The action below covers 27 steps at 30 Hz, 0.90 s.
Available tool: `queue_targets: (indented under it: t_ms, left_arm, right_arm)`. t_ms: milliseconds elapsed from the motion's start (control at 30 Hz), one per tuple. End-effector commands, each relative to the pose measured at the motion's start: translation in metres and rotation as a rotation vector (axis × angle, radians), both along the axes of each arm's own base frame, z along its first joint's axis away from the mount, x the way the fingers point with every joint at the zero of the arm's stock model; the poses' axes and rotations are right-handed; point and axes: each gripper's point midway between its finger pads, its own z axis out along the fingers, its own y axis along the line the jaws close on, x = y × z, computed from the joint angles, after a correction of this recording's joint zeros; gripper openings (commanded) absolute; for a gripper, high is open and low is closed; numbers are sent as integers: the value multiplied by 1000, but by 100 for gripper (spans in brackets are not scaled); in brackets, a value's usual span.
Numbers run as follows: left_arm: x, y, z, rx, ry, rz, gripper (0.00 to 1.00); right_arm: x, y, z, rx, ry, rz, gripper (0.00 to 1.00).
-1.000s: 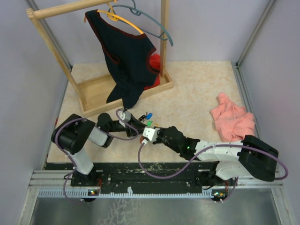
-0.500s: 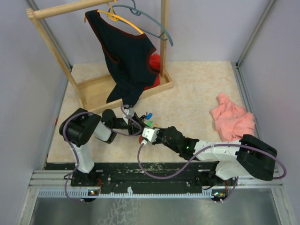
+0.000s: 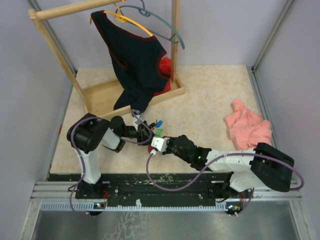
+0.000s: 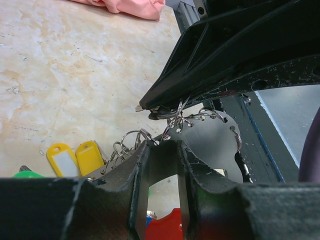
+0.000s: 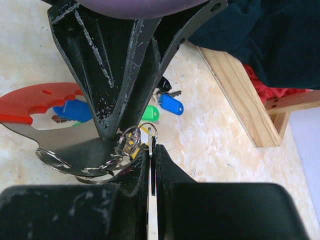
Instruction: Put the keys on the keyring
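Left fingers (image 5: 100, 85) are gripping, part-open, the keyring (image 5: 70, 140) low over the tabletop (image 5: 210, 125). It is lying flat in the right wrist view, long axis crosswise, red end pointing left. Right fingers (image 5: 167, 167) are pinching shut on a wire ring (image 5: 129, 139).

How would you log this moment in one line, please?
left gripper: part-open on keyring | right gripper: shut on wire ring | blue key: lying on table

The red-and-grey keyring (image 5: 65, 142) is seen rimmed with wire loops (image 5: 128, 139). Bright-tagged keys (image 5: 171, 105) are scattered just beside it.
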Motion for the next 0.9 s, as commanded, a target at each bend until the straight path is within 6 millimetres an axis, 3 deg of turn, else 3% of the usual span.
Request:
queue_targets:
  t_ms: [0,400,533,633,867]
  left_arm:
    - [1,-6,34,-120,-244,-18,34]
    - [3,-6,42,-135,-277,5,33]
    - [1,-6,44,-137,-277,0,23]
    - [0,-6,46,-139,-273,1,2]
    - [4,2,54,-153,-249,124,0]
  right_arm:
    - [5,18,30,99,-40,20,0]
    - [3,20,30,106,-32,29,0]
    - [3,22,29,102,-29,33,0]
    - [5,18,29,95,-30,16,0]
    - [6,-9,22,75,-10,-83,0]
